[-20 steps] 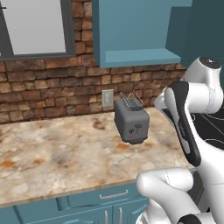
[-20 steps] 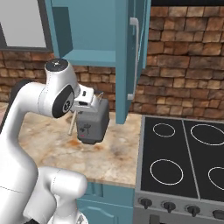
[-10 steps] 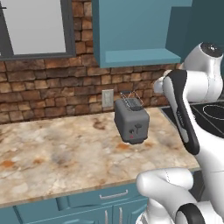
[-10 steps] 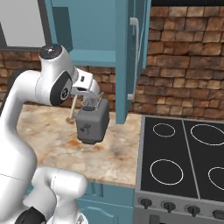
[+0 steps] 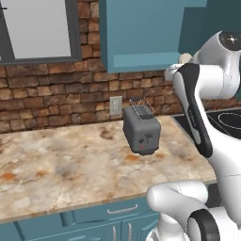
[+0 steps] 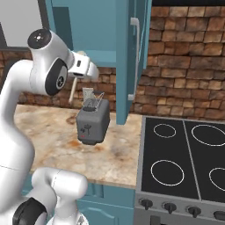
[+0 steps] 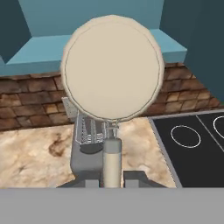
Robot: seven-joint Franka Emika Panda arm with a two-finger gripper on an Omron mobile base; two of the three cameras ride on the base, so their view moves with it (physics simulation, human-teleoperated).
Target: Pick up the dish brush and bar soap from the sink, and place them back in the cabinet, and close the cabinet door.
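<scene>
Tool (image 7: 112, 178) clenched on brush (image 7: 112, 72) handle, cream head up, raised over toaster (image 6: 92, 121) on tabletop (image 5: 61, 164), just below open cabinet (image 5: 141, 35); judgement: lift head above shelf lip, push in far, keep clear of door (image 6: 132, 61); no readable writing.

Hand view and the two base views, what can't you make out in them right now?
- Gripper: fingertips mostly cut off at the bottom of the hand view.
- Dish brush: its round head blocks much of the cabinet shelf behind it in the hand view.
- Toaster: partly hidden behind the brush in the hand view.
- Cabinet door: seen edge-on in the right base view, so its face is unreadable.
</scene>
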